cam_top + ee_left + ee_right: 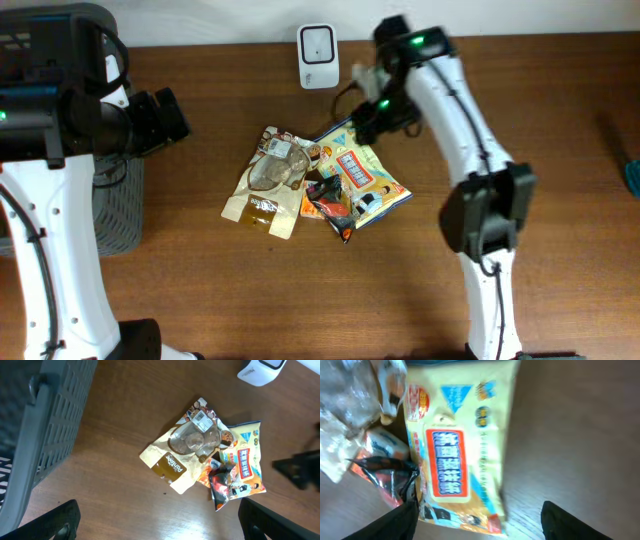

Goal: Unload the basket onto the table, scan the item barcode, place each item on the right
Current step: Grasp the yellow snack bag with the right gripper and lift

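A pile of snack packets lies mid-table. The yellow packet [358, 172] [247, 452] [457, 445] with a red label lies at the pile's right. My right gripper [365, 118] [480, 525] hovers at its far end, open, with the packet's edge between the fingers: the left finger is close to it, the right one well apart. A cream-and-brown pouch bears a white barcode label [201, 419]. The white scanner [317, 55] [260, 370] stands at the back. My left gripper [165, 115] [160, 527] is open over bare table, left of the pile.
A cream-and-brown pouch [262, 205] [167, 462] and a red-and-black packet [330, 205] [222, 485] [385, 477] lie in the pile. A grey mesh basket [120, 205] [45, 425] stands at the table's left edge.
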Robot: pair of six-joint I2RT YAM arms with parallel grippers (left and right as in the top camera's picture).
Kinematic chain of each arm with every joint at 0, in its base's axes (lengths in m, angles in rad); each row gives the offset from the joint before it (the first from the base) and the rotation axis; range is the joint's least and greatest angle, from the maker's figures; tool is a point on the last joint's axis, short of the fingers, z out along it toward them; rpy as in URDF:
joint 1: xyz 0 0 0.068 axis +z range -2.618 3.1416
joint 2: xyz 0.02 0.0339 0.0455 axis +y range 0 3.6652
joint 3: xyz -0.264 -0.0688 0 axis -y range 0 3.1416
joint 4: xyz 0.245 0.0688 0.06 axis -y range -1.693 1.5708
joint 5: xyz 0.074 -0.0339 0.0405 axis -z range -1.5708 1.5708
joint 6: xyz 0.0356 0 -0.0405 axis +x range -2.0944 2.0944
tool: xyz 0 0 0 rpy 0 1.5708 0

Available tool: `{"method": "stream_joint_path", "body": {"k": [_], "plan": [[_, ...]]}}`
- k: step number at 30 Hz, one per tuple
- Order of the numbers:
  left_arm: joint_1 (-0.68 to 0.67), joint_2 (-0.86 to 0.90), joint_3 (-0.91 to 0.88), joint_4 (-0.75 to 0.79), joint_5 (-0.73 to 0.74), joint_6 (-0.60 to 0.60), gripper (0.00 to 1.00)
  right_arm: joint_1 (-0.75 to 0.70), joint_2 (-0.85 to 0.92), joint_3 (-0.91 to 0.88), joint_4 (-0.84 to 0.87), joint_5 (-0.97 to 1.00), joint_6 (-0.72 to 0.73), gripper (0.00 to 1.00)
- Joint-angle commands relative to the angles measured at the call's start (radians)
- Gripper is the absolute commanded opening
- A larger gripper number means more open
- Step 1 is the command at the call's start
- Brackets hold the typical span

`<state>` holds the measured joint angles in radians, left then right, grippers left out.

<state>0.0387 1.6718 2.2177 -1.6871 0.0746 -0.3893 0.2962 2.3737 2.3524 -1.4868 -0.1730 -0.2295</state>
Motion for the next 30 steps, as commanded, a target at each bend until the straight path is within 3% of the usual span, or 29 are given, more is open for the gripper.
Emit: {"method": "stream_joint_path", "body": {"k": [1, 5, 10, 14, 19, 20, 21, 23, 25, 30], "plan": [[-0.003, -0.004, 0.002, -0.001, -0.004, -0.010, 0.99, 0.071, 0.053, 0.002, -0.022, 0.105, -0.016, 0.73], [-0.003, -0.004, 0.002, -0.001, -0.004, -0.010, 0.99, 0.125, 0.081, -0.041, -0.024, 0.118, -0.018, 0.59], [-0.003, -0.004, 0.002, -0.001, -0.004, -0.010, 0.99, 0.127, 0.081, -0.252, 0.085, 0.145, 0.000, 0.45], [-0.003, -0.004, 0.002, -0.001, -0.004, -0.010, 0.99, 0.127, 0.080, -0.304, 0.130, 0.146, 0.097, 0.06], [-0.003, -0.004, 0.002, -0.001, -0.004, -0.010, 0.99, 0.090, 0.072, -0.177, 0.070, 0.170, 0.238, 0.04], [-0.003, -0.004, 0.002, -0.001, -0.004, -0.010, 0.99, 0.077, 0.068, -0.111, 0.018, 0.134, 0.243, 0.06], [-0.003, -0.004, 0.002, -0.001, -0.004, -0.010, 0.99, 0.076, 0.068, -0.085, -0.008, 0.105, 0.220, 0.13], [-0.003, -0.004, 0.002, -0.001, -0.004, -0.010, 0.99, 0.084, 0.068, -0.054, -0.061, 0.027, 0.132, 0.77], [-0.003, -0.004, 0.002, -0.001, -0.004, -0.010, 0.99, 0.108, 0.069, -0.077, -0.068, 0.039, 0.106, 0.90], [-0.003, -0.004, 0.002, -0.001, -0.004, -0.010, 0.99, 0.143, 0.069, -0.252, 0.085, 0.137, 0.118, 0.95]]}}
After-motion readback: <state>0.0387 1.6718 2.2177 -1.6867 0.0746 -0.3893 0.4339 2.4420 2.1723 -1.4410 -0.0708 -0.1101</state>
